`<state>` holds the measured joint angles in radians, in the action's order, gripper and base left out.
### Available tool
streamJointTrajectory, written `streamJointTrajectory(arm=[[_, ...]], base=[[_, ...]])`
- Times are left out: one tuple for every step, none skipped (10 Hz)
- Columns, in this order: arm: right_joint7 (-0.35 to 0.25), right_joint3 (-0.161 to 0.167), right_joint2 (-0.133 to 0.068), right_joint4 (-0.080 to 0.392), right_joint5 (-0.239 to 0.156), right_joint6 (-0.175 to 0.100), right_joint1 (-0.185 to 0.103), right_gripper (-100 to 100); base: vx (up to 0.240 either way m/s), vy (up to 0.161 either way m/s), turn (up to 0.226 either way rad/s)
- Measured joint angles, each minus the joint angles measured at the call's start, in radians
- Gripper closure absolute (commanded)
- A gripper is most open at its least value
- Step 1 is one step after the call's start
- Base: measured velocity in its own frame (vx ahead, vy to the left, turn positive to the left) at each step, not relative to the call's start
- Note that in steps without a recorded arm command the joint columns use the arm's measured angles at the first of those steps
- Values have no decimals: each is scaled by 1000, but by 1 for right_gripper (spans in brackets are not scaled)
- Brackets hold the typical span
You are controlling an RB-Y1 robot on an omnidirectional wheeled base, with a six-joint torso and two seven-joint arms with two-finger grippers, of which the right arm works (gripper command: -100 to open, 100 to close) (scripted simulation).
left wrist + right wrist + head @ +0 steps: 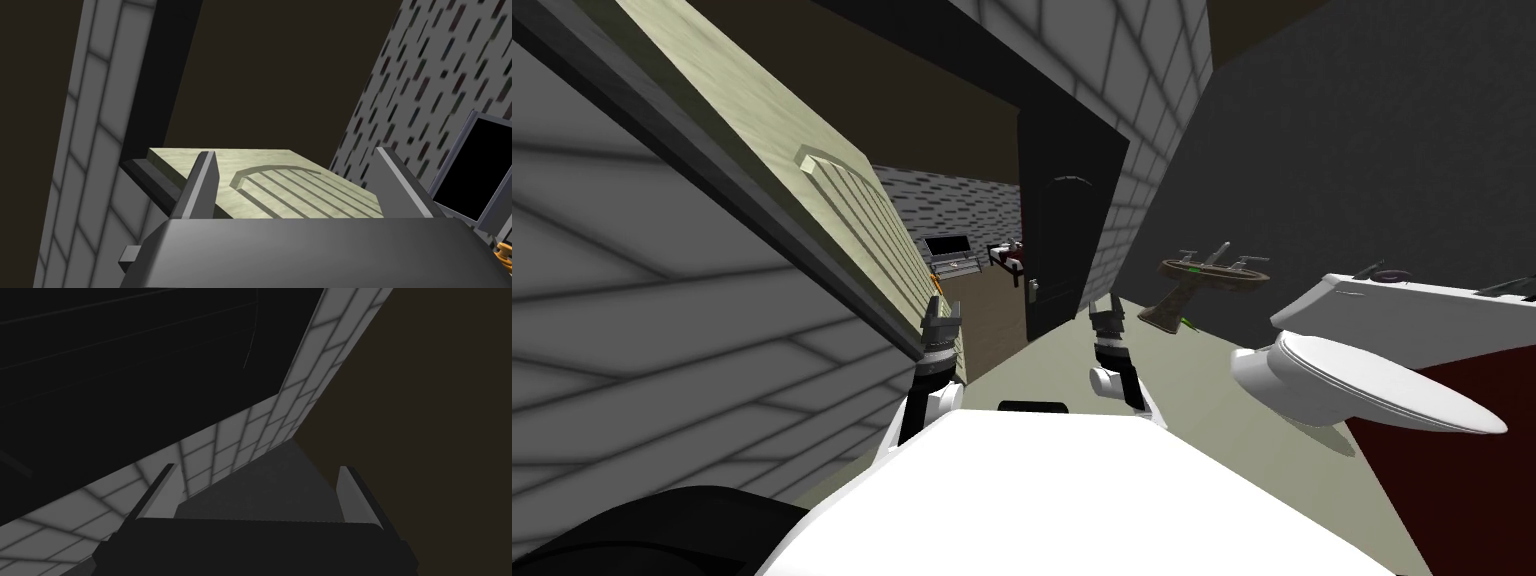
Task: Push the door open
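Observation:
A pale cream door (812, 200) with a slatted arched panel stands on my left in a dark frame (662, 150), swung away towards the room beyond. My left gripper (942, 322) is at the door's free edge, low down. In the left wrist view its fingers stand open (300, 185) and the door's slatted face (300, 192) lies close between them; I cannot tell if they touch it. My right gripper (1106, 318) is raised in front of a black door (1067, 250) with a small handle (1033, 286), and it is open (257, 493) with nothing between its fingers.
A white toilet (1342, 385) is close on my right, with a brown pedestal sink (1202, 280) behind it. Grey tiled walls (632, 330) flank the doorway. Beyond it are a black screen (949, 246) and a bed (1006, 258). Pale floor (1052, 360) lies ahead.

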<state>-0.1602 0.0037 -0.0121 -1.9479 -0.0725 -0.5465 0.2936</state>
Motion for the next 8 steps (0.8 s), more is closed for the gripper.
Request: streamJointTrajectory(arm=[[-1, 3, -2, 39, 1, -10, -12, -100], [0, 13, -1, 69, 5, -17, -23, -100], [3, 18, 2, 93, 8, -15, -37, -100], [1, 18, -5, 120, 8, -7, -64, -100], [-1, 21, -7, 141, 8, -4, -71, -100], [-3, 23, -13, 170, 9, -3, -97, -100], [-3, 28, -11, 197, 11, -3, -107, -100], [3, 37, -5, 222, 16, 3, -134, -100]], base=[[37, -51, 40], [31, -42, 24], [41, -52, 31], [36, -49, 33], [35, -53, 50], [39, -50, 32], [58, -60, 40], [40, -48, 35]])
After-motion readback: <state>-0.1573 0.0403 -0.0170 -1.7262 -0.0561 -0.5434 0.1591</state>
